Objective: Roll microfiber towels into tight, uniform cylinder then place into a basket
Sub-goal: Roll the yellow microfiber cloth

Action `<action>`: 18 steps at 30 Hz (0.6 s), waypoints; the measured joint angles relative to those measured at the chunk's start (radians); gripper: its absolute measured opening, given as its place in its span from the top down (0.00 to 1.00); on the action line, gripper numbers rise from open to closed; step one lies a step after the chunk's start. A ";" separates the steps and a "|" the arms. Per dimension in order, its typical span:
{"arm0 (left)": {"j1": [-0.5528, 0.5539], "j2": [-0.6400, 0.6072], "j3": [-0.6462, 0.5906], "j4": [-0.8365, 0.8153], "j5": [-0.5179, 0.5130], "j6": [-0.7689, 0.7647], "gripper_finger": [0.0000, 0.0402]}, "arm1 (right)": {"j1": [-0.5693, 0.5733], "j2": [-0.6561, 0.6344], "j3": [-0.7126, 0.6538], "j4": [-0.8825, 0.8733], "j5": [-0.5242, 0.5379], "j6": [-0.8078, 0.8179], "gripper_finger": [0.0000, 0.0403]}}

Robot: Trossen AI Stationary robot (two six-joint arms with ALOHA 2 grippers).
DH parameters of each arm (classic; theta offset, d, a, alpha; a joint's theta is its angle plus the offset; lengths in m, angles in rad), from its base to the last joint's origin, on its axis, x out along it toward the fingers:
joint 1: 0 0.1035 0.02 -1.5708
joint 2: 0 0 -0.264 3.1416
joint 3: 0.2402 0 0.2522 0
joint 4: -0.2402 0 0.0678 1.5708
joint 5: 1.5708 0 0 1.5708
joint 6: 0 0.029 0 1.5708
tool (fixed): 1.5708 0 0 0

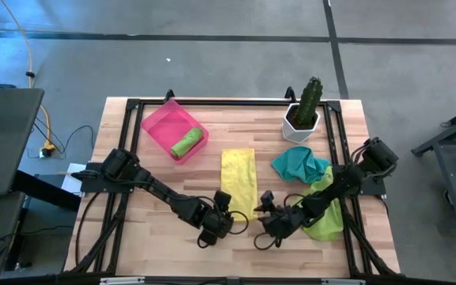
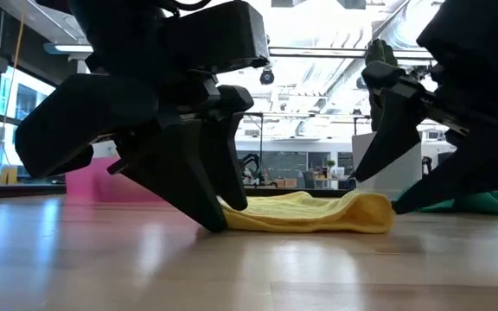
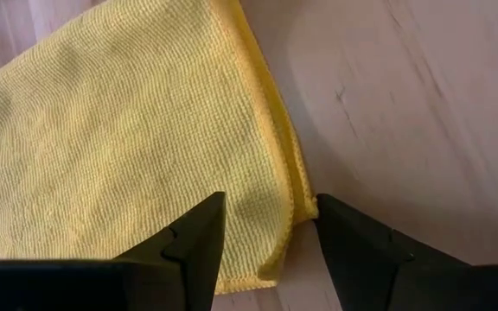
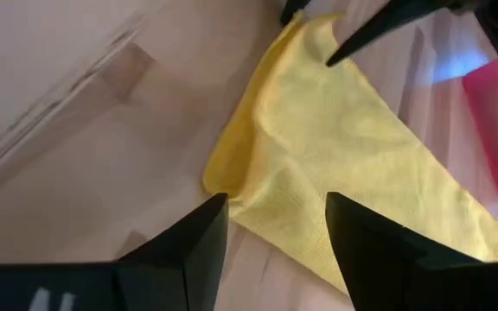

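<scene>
Straddling flat yellow microfiber towel (image 3: pixel 128 130) corners: both end effectors, fingers apart.

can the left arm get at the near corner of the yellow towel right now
Probably yes. The left tool is open and sits right at the yellow towel's near corner, one finger over the cloth and one on bare wood. Nothing lies between them; the right tool waits at the other corner.

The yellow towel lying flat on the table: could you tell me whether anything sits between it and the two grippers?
Nothing visible does. The yellow towel lies flat on bare wood, and the left gripper and right gripper are both open at the corners of its near end. The teal towel lies off to the side, clear of both.
</scene>
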 joint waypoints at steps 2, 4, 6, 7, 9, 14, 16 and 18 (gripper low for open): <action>0.000 0.000 0.000 0.000 0.000 -0.008 0.57 | 0.000 0.017 0.000 0.013 -0.047 -0.011 0.53; 0.000 0.000 0.000 0.000 0.000 -0.015 0.57 | 0.000 0.039 0.000 0.031 -0.072 -0.012 0.53; 0.000 0.000 0.000 -0.001 0.000 -0.018 0.57 | 0.003 0.058 0.001 0.056 -0.056 -0.005 0.53; 0.000 0.000 0.000 -0.001 0.000 -0.018 0.57 | 0.007 0.065 0.002 0.066 -0.040 -0.006 0.53; -0.001 0.000 0.000 0.000 0.000 -0.018 0.57 | 0.014 0.069 0.002 0.075 -0.016 -0.005 0.53; -0.001 0.000 0.000 0.000 -0.003 -0.018 0.58 | 0.029 0.073 0.002 0.074 0.007 0.002 0.58; -0.001 0.000 0.000 0.000 -0.002 -0.021 0.60 | 0.029 0.073 0.001 0.071 0.002 0.032 0.63; -0.001 0.000 0.000 0.000 -0.002 -0.036 0.64 | 0.029 0.074 0.001 0.068 -0.008 0.075 0.71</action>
